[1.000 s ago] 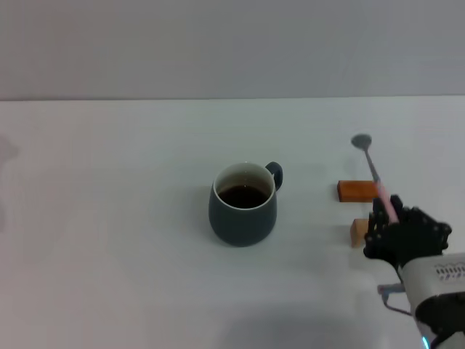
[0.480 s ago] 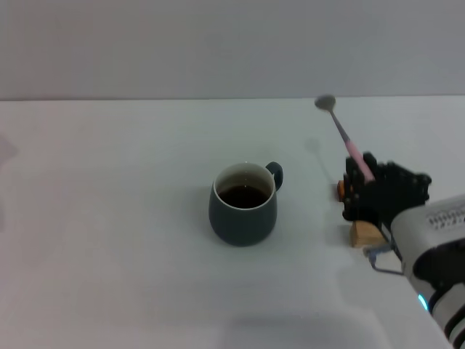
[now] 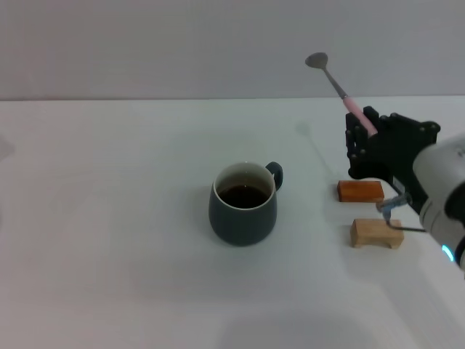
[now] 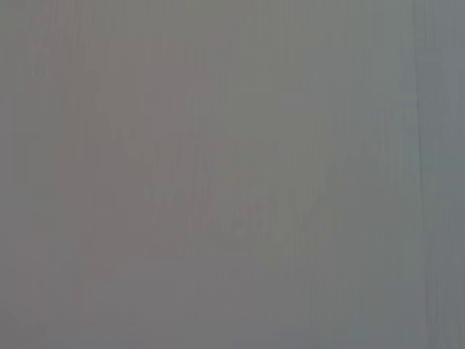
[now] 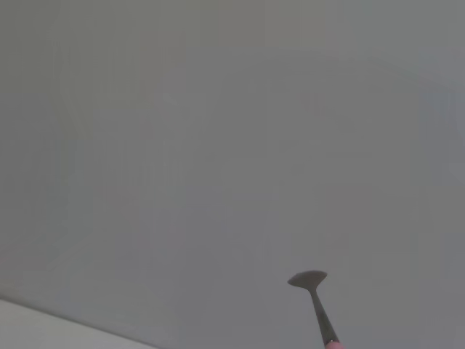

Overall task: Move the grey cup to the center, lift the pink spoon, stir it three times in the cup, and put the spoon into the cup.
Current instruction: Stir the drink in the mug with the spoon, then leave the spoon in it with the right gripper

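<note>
Since one second ago my right pincer (image 3: pixel 361 137) has risen off the counter (image 3: pixel 131 218) and carried the pink spoon (image 3: pixel 336 86) up and slightly toward the middle; both wooden blocks, half hidden then, now show in full. The grey cup (image 3: pixel 243 203) has not shifted.

Counter: one plain white matte surface, meeting a flat grey wall.

Right pincer: black, boxy, on a white arm at the right edge of the head view, above the blocks. It is clamped tight on the spoon's pale pink handle, and the spoon tilts up and away, bowl highest, well clear of the counter. The right wrist view shows the silver bowl, neck and top of the pink handle against the wall (image 5: pixel 311 291), and a corner of the counter.

One grey cup: squat, rounded, dark slate glaze, white inside, dark brown liquid, small loop handle pointing toward the right arm. It stands upright near the middle, well apart from the pincer.

Two blocks: one flat reddish-brown (image 3: pixel 360 191), one small tan with a notched underside (image 3: pixel 376 233), near each other, not touching. Nothing lies between cup and spoon.

Left arm: not seen; its wrist view is blank grey.
</note>
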